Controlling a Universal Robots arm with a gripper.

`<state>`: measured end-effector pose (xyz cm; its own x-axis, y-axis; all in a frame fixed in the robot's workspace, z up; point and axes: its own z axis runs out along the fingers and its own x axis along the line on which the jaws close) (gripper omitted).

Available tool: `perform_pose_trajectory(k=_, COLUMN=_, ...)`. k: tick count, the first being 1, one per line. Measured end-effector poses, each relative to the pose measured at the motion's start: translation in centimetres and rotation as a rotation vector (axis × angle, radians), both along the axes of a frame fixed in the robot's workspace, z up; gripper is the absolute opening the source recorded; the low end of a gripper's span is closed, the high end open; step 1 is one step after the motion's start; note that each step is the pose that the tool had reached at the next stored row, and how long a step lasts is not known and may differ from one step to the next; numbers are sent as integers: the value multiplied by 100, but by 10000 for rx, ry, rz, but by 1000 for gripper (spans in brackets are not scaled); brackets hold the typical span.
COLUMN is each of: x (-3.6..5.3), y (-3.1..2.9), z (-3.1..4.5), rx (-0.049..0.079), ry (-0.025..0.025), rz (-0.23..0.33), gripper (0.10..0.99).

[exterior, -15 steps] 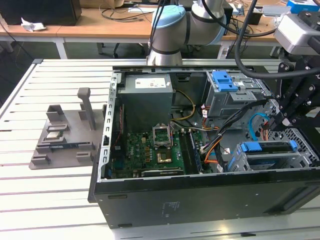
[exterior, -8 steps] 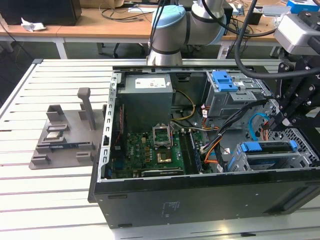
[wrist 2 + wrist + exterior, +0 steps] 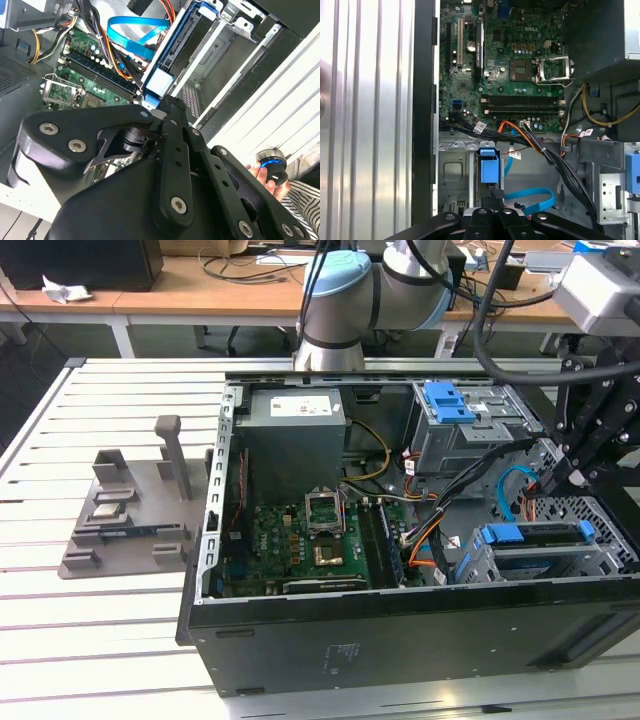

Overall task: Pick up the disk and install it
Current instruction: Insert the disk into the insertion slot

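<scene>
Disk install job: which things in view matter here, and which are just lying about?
In the job:
- black gripper
- silver hard drive in blue plastic carrier, at the silver metal drive cage
- open black computer case

Lying about:
- grey plastic fixture tray
- small square silver chip on that tray
- blue ribbed plastic latch
- green motherboard
</scene>
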<state>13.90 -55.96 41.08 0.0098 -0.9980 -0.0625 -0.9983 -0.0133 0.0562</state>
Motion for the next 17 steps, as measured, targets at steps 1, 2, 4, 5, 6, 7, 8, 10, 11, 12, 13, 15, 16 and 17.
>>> perform_pose_trajectory(k=1, x=0, y=2, z=24, rx=-1, ry=0, rz=0, gripper=106)
perform_pose_trajectory(k=2, x=0, y=3, z=56, rx=-1, ry=0, rz=0, gripper=106)
perform_pose_trajectory(k=4, x=0, y=6, z=114, rx=0, ry=0, rz=0, gripper=106)
perform_pose_trajectory(k=5, x=0, y=7, z=146, rx=-1, ry=0, rz=0, gripper=106)
perform_pose_trajectory(k=6, x=0, y=9, z=184, rx=-1, ry=0, rz=1, gripper=106)
perform_pose_trajectory(k=7, x=0, y=9, z=214, rx=0, ry=0, rz=0, gripper=106)
perform_pose_trajectory(k=8, x=0, y=10, z=234, rx=0, ry=0, rz=1, gripper=106)
perform_pose_trajectory(k=10, x=0, y=10, z=277, rx=0, ry=0, rz=0, gripper=106)
perform_pose_trajectory(k=11, x=0, y=10, z=297, rx=0, ry=0, rz=0, gripper=106)
perform_pose_trajectory(k=12, x=0, y=10, z=327, rx=0, ry=0, rz=0, gripper=106)
perform_pose_trajectory(k=13, x=0, y=11, z=359, rx=-1, ry=0, rz=1, gripper=106)
perform_pose_trajectory(k=15, x=0, y=12, z=402, rx=0, ry=0, rz=0, gripper=106)
perform_pose_trajectory(k=16, x=0, y=12, z=410, rx=0, ry=0, rz=0, gripper=106)
perform_pose_trajectory(k=17, x=0, y=12, z=412, rx=1, ry=0, rz=0, gripper=106)
